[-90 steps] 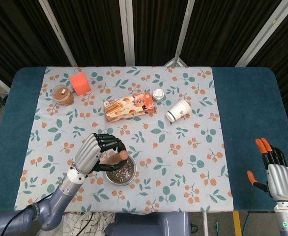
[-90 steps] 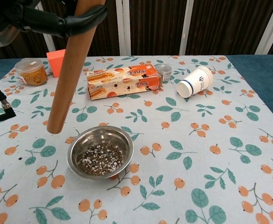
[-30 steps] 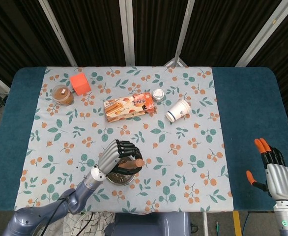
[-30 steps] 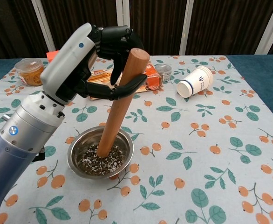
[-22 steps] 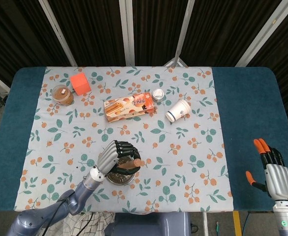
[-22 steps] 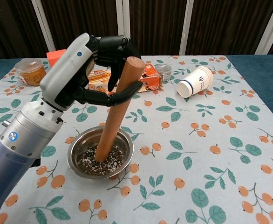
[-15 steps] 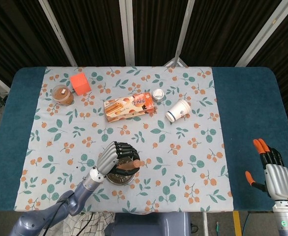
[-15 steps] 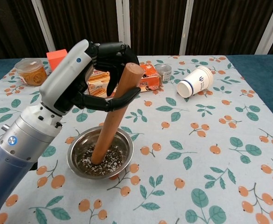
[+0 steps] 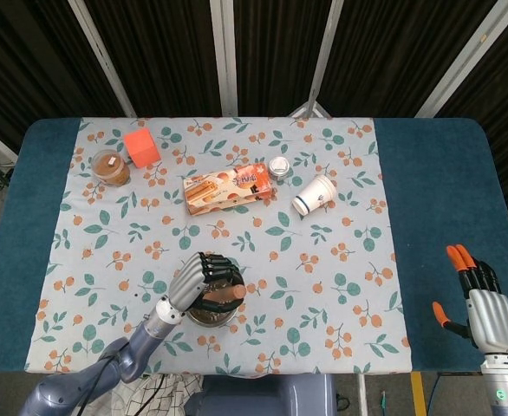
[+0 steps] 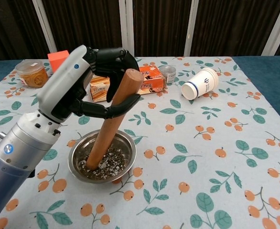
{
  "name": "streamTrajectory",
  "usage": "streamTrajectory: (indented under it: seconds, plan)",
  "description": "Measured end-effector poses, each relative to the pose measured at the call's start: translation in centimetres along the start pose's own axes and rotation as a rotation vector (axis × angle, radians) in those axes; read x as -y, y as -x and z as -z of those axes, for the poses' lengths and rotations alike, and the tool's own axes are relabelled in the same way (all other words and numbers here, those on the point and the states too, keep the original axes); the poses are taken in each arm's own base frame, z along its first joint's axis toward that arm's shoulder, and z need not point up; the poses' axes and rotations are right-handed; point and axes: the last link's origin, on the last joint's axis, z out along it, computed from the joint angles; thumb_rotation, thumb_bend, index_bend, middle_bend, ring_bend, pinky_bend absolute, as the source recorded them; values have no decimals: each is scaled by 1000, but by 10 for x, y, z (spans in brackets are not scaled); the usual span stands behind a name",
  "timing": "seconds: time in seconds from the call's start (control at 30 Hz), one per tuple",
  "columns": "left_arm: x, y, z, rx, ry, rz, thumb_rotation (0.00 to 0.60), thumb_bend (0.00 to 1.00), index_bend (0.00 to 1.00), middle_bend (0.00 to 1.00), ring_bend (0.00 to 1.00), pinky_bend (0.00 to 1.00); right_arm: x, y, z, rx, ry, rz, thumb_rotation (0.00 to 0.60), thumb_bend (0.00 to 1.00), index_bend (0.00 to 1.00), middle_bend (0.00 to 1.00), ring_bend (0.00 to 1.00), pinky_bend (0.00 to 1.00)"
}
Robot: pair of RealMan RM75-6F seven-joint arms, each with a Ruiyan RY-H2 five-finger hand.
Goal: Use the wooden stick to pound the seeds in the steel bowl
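Observation:
My left hand grips the upper part of the wooden stick, which leans up to the right. Its lower end presses into the dark and white seeds at the left side of the steel bowl. In the head view the left hand covers most of the bowl, and the stick's top end shows between its fingers. My right hand hovers over the table's near right corner, fingers spread, holding nothing.
At the back of the floral cloth lie a biscuit box, a small tin and a tipped paper cup. An orange cube and a jar of brown snacks stand at the back left.
The left hand brought the stick from above the table down into the bowl. Over the last second the stick's lower end has slid leftward through the seeds, leaning more.

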Motion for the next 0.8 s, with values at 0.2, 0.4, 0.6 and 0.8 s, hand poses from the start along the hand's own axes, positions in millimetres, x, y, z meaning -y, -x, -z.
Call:
streamTrajectory:
  seconds: [0.2, 0.4, 0.6, 0.8]
  plan:
    - [-5, 0, -12, -23, 35, 15, 600, 803, 651, 772, 628, 733, 0, 0, 0, 2, 0, -3, 600, 367, 0, 0, 0, 0]
    - [-8, 0, -18, -52, 53, 28, 600, 803, 649, 772, 628, 732, 0, 0, 0, 4, 1, -7, 600, 366, 0, 0, 0, 0]
    - [-4, -2, -16, -67, 37, 39, 600, 803, 642, 772, 627, 730, -1, 0, 0, 5, 3, -11, 600, 367, 0, 0, 0, 0]
    - [2, -2, -11, -76, 8, 49, 600, 803, 640, 772, 627, 730, 0, 0, -1, 4, 4, -11, 600, 367, 0, 0, 0, 0]
